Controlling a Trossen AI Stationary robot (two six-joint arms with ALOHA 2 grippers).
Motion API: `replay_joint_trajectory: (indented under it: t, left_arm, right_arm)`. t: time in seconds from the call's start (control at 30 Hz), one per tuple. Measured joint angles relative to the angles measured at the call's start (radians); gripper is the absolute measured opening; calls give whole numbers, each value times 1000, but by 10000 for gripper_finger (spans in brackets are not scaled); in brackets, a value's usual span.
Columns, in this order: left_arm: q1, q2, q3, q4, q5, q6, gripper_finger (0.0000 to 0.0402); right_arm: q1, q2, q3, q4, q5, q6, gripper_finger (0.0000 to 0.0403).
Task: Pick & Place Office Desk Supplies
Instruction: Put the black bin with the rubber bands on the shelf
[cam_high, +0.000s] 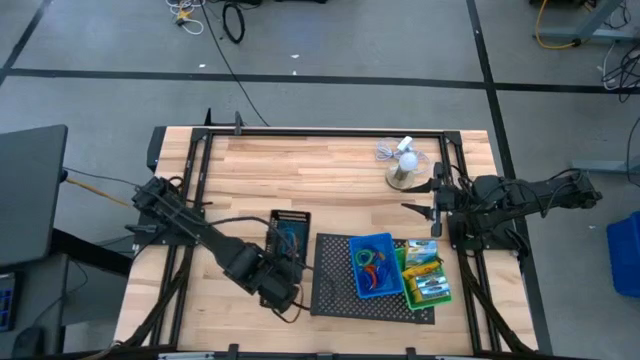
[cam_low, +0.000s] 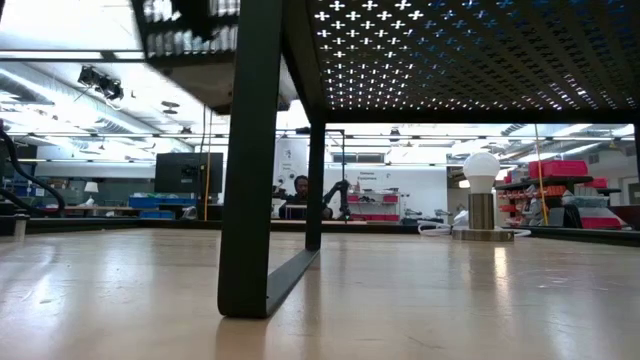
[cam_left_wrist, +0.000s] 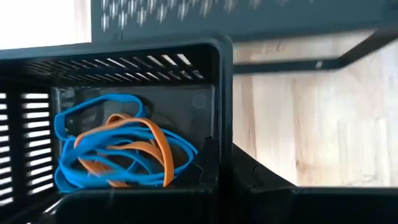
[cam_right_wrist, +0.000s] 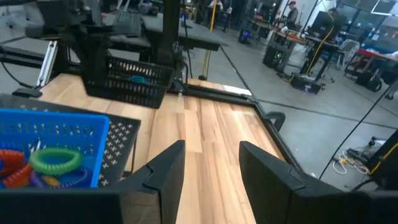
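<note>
Left gripper (cam_high: 283, 275) sits at the near end of the black bin (cam_high: 289, 237), well above the table (cam_high: 300, 170) just left of the mesh tray (cam_high: 335, 285). In the left wrist view the bin wall (cam_left_wrist: 221, 112) is right against the camera and one finger (cam_left_wrist: 208, 158) shows on each side of the rim, so the gripper looks clamped on the bin's edge, probably so the whole bin can be carried instead of its contents. Inside lie blue bands (cam_left_wrist: 93, 143) and orange bands (cam_left_wrist: 134, 146), loose on the bin floor.

Blue bin (cam_high: 372, 264) already sits on the tray, holding coloured bands (cam_high: 368, 262); in the right wrist view a green loop (cam_right_wrist: 55, 158) lies on top. Green bin (cam_high: 428, 275) with small boxes sits touching it on the right side, partly over the tray's edge. So the grouping on the tray seems to be the goal, and the black bin is the one left outside.

Right gripper (cam_right_wrist: 208, 168) waits, fingers apart and empty, over the table's right edge near the lamp (cam_high: 404, 165).
</note>
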Motion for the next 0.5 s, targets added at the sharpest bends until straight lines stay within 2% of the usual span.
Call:
replay_joint_trajectory:
  t: [0.27,0.5]
  left_arm:
    - [48,132,271,-76,12,108,3]
    - [70,172,352,-48,81,125,3]
  right_arm:
    - [0,-1,66,-31,0,-7,160]
    - [0,0,87,-42,-1,-28,160]
